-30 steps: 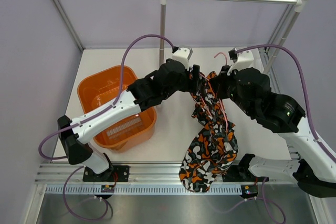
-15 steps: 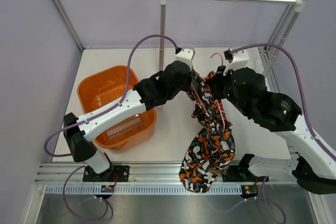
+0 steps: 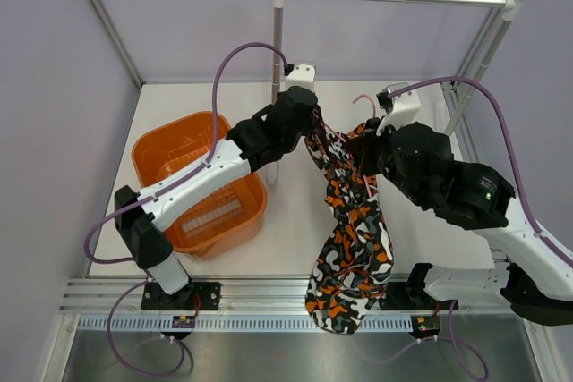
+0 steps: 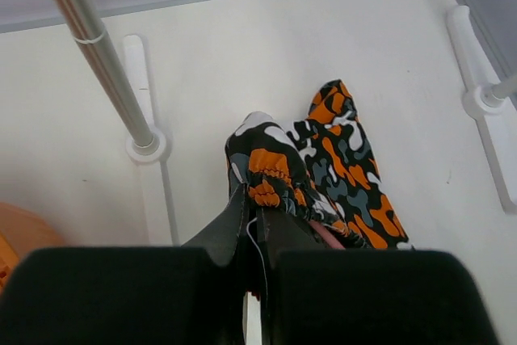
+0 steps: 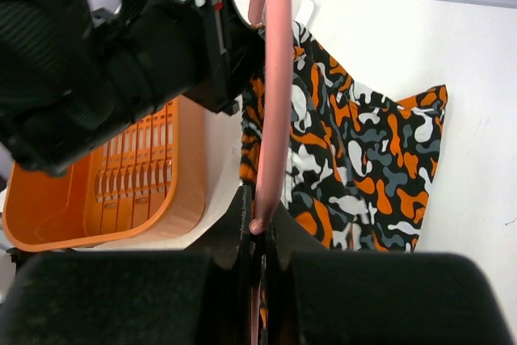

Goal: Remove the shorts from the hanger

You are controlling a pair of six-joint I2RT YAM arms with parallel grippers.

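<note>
Shorts (image 3: 349, 230) shifted left, hanging outside the basket (image 3: 148, 163).

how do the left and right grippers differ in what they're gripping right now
The left gripper pinches the shorts at the gathered waistband; the right gripper pinches the hanger by its thin pink wire. The left gripper's arm crosses above the orange basket; the right gripper's does not. Both are shut, close together.

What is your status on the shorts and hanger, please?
Left gripper shut on shorts waistband. Right gripper shut on pink hanger. Shorts not yet off. Rail post close by left gripper.
</note>
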